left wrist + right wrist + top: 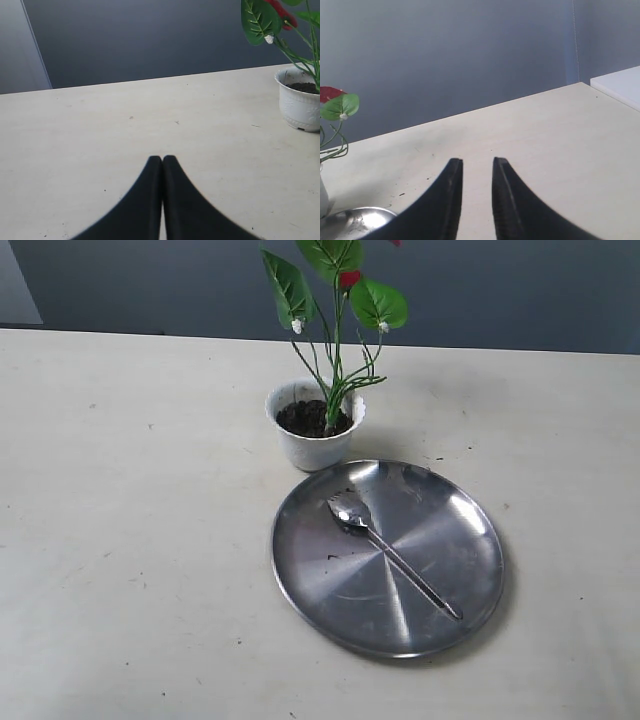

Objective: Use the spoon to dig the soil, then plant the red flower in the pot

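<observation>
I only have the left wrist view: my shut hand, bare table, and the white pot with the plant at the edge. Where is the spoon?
Observer: The spoon lies on a round steel plate, on the camera's side of the pot in the exterior view.
Operator: Which way does it point?
Observer: Its bowl is toward the pot, and the handle runs away from it toward the right.
Operator: And the right hand?
Observer: The right hand is open and holds nothing, above the table.
</observation>
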Controlling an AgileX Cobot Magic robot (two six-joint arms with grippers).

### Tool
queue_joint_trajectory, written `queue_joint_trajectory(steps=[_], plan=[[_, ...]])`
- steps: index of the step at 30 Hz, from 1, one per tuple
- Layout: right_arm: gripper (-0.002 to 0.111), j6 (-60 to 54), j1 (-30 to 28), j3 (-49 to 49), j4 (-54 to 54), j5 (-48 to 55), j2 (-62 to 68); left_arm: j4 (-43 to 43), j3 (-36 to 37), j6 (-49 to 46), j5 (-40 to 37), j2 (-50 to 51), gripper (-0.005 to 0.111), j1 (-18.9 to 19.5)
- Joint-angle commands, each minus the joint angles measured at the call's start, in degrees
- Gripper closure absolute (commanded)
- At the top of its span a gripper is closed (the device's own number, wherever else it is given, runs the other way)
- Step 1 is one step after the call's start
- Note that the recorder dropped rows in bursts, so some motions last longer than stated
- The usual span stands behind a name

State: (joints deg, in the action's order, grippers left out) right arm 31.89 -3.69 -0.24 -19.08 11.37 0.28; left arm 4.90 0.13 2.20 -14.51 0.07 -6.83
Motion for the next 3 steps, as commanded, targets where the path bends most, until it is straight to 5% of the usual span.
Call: queue_joint_trajectory(steps=[1, 3], plan=[[0.086, -0.1, -0.3, 0.2, -0.1, -0.4, -0.3, -0.1, -0.1, 0.2, 0.8, -0.1, 0.106, -0.3], [0.086, -0.1, -0.3, 0.2, -0.1, -0.4, -0.3, -0.1, -0.1, 0.2, 0.8, -0.1, 0.106, -0.3]])
